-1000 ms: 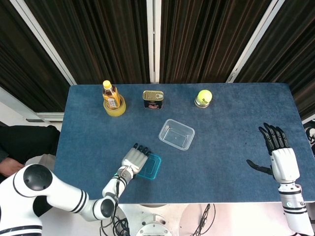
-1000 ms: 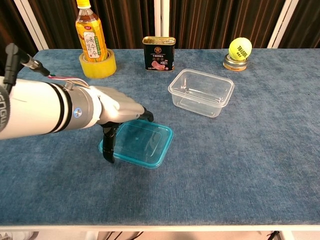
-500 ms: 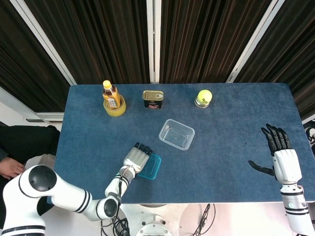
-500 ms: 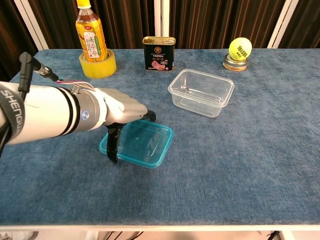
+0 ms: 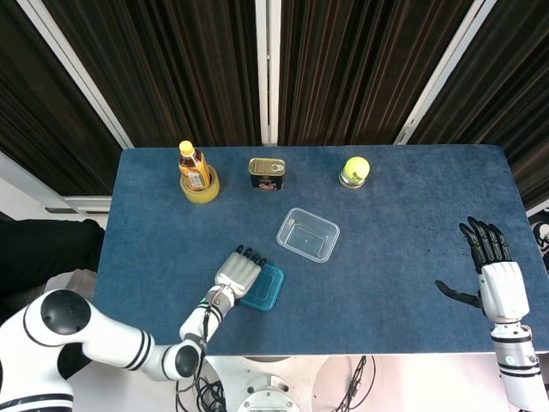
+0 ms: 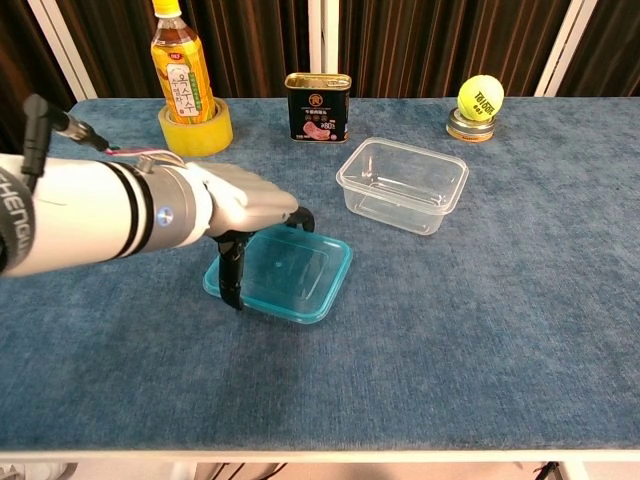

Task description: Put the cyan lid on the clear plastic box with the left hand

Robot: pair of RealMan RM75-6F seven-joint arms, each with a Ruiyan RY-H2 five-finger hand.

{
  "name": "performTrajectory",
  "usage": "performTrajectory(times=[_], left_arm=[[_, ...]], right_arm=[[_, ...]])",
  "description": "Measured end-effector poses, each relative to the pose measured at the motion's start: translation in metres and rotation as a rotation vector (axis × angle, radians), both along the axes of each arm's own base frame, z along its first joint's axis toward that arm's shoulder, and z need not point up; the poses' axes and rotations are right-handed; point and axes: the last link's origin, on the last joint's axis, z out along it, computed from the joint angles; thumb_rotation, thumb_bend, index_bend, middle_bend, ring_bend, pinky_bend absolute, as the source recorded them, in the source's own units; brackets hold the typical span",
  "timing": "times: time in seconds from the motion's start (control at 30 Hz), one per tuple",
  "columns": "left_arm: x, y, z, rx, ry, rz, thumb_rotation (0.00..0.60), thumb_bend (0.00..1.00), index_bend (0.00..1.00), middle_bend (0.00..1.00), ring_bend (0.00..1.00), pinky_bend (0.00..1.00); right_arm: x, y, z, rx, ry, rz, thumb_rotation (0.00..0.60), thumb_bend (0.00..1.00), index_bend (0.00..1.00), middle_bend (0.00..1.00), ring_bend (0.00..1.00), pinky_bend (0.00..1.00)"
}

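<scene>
The cyan lid was gripped by the left hand, thumb against its near edge and fingers at its far edge, short of the clear plastic box. The pick-up step was judged under way; a carry to the box and squaring over its rim would be needed next.

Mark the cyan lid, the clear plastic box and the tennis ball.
cyan lid (image 6: pixel 300 280), chest view, bare middle of its top.
clear plastic box (image 6: pixel 404 184), chest view, its floor.
tennis ball (image 6: pixel 480 97), chest view, its front face.
</scene>
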Motion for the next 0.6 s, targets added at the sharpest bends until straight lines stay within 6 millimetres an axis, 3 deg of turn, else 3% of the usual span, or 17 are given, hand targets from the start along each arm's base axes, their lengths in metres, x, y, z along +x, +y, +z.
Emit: performTrajectory(times=[0.33,0.6], left_arm=[[0.003,0.031,0.046,0.078,-0.076,-0.087,0.6,0.19,0.36,0.21,0.08,0.09],[0.036,0.063,0.044,0.031,-0.096,-0.164,0.6,0.22,0.36,0.21,0.08,0.08]], right_arm=[[0.003,-0.001,0.003,-0.011,0.016,0.003,0.6,0.0,0.0,0.0,0.0,0.0],[0.007,-0.002,0.003,-0.015,0.032,-0.008,0.6,0.0,0.0,0.0,0.0,0.0]])
